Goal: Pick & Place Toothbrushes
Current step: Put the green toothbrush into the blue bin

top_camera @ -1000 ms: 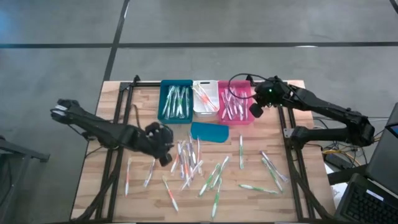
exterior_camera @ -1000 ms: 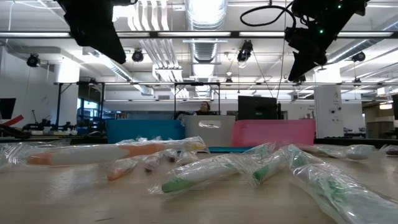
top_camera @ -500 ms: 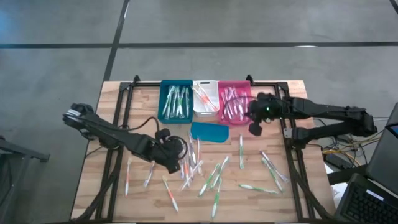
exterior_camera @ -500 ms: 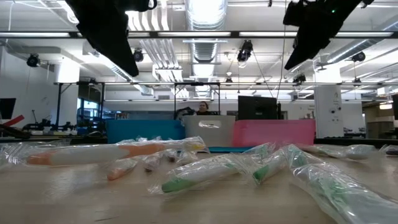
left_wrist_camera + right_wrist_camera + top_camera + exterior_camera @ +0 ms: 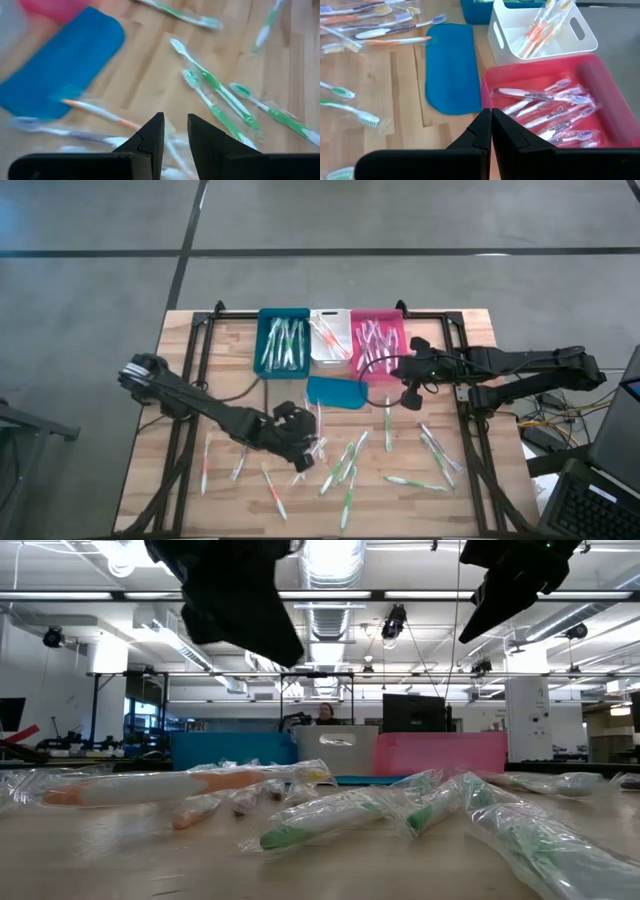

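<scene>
Several toothbrushes in clear wrappers lie scattered flat on the wooden table; more lie in the teal bin, the white bin and the pink bin. My left gripper hovers over the left part of the scattered pile, pointing slantwise down. In its wrist view its fingers stand a little apart, with nothing between them, above green toothbrushes and an orange one. My right gripper hangs shut and empty just off the pink bin's near right corner.
A flat teal lid-like piece lies on the table in front of the bins. Black frame rails run along the table's left and right sides. In the low view both grippers hang well above the wrapped brushes. A person sits far behind the table.
My left gripper has gone toward the table's right and near edges and down, from left of the pile to over it. My right gripper has swung from over the pink bin toward the near edge, past the bin's near right corner, staying shut.
</scene>
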{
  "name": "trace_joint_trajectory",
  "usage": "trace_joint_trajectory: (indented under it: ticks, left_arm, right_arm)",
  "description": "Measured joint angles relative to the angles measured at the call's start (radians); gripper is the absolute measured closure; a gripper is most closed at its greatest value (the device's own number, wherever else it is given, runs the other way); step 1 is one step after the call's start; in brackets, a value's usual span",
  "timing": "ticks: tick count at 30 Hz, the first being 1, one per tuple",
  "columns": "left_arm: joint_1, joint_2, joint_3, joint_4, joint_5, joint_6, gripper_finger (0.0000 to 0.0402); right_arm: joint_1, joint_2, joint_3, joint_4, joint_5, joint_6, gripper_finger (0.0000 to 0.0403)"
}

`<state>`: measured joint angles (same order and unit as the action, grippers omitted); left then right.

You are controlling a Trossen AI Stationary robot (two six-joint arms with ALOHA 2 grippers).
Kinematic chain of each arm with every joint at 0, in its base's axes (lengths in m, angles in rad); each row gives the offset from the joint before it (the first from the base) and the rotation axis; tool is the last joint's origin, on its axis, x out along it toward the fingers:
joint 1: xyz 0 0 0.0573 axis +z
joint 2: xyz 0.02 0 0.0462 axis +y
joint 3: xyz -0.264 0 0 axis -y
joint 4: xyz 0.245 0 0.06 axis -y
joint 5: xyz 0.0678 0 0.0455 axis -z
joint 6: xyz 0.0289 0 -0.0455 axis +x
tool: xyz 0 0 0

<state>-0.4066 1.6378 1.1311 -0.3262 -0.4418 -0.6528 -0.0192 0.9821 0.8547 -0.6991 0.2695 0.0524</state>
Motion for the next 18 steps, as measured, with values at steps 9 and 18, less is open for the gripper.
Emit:
trace_joint_trajectory:
  ticks: [9,18]
  left_arm:
    - [-0.006,0.227,0.212,0.011,0.276,0.045,0.0312]
    - [-0.003,0.356,0.361,0.01,0.548,0.149,0.0312]
  right_arm:
    - [0.0,0.0,0.0,0.001,0.004,-0.008,0.0394]
    - [0.002,0.0,0.001,0.0,0.021,0.015,0.0394]
